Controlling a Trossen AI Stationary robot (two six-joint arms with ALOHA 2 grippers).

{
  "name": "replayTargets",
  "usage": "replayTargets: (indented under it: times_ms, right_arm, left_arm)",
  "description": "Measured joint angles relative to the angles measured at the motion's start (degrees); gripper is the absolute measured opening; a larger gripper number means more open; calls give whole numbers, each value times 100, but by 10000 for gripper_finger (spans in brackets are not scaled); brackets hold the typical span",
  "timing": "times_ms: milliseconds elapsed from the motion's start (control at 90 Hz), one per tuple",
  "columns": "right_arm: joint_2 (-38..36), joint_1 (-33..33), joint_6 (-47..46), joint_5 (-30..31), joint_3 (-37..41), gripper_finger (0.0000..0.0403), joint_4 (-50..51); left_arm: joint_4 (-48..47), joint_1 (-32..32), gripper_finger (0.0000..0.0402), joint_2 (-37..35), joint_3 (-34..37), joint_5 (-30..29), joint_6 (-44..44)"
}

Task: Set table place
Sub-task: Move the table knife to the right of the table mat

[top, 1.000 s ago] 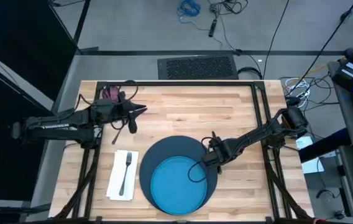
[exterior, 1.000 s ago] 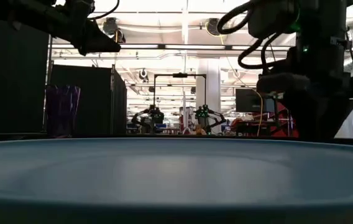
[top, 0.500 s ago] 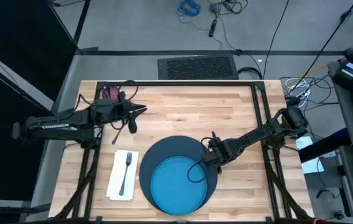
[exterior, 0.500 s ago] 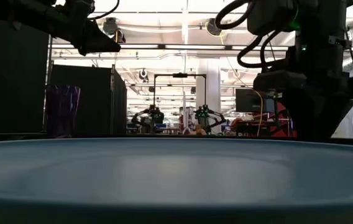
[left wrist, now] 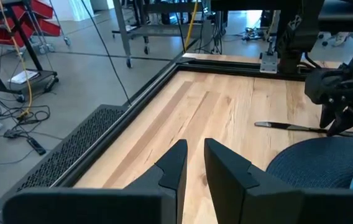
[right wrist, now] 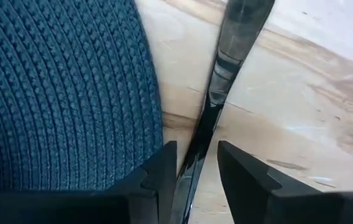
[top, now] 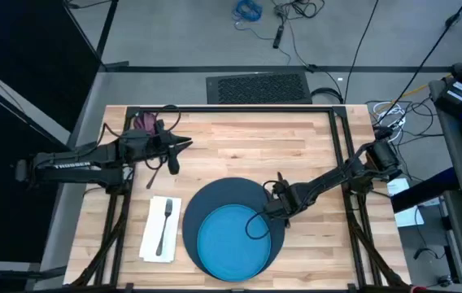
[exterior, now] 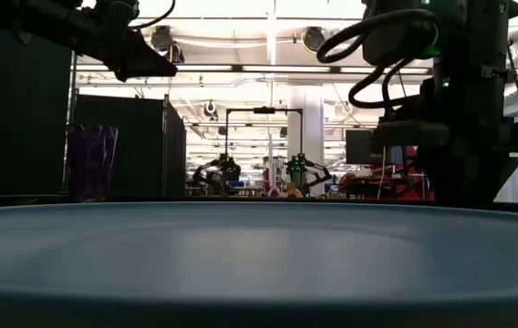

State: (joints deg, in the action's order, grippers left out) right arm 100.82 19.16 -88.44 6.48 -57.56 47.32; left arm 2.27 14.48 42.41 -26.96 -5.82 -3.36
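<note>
A dark blue round mat [top: 215, 203] lies at the near middle of the table [top: 239, 138], and a bright blue plate [top: 233, 242] rests on it. To its left a fork [top: 164, 224] lies on a white napkin [top: 151, 236]. A purple cup [top: 143, 122] stands at the far left. A metal knife [right wrist: 235, 37] lies flat on the wood beside the mat's right edge. My right gripper [right wrist: 196, 167] is low over the knife's near end, open, one finger on each side of it. My left gripper [top: 187, 145] hovers open near the cup, holding nothing.
The knife [left wrist: 288, 127] points toward the far edge from the right gripper. Bare wood stretches across the far half of the table and to the right of the mat. A black frame rail [top: 231, 107] runs along the far edge.
My right arm has shifted slightly at the mat's right edge. The knife, mat and plate stay where they were.
</note>
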Motion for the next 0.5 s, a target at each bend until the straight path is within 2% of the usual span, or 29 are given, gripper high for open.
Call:
replayTargets:
  times_ms: [356,500]
  right_arm:
    - [0,0,15,-7,0,101,16]
    - [0,0,15,-47,-2,85,12]
  left_arm:
    - [2,0,42,-2,0,0,0]
    - [2,2,42,-1,0,0,0]
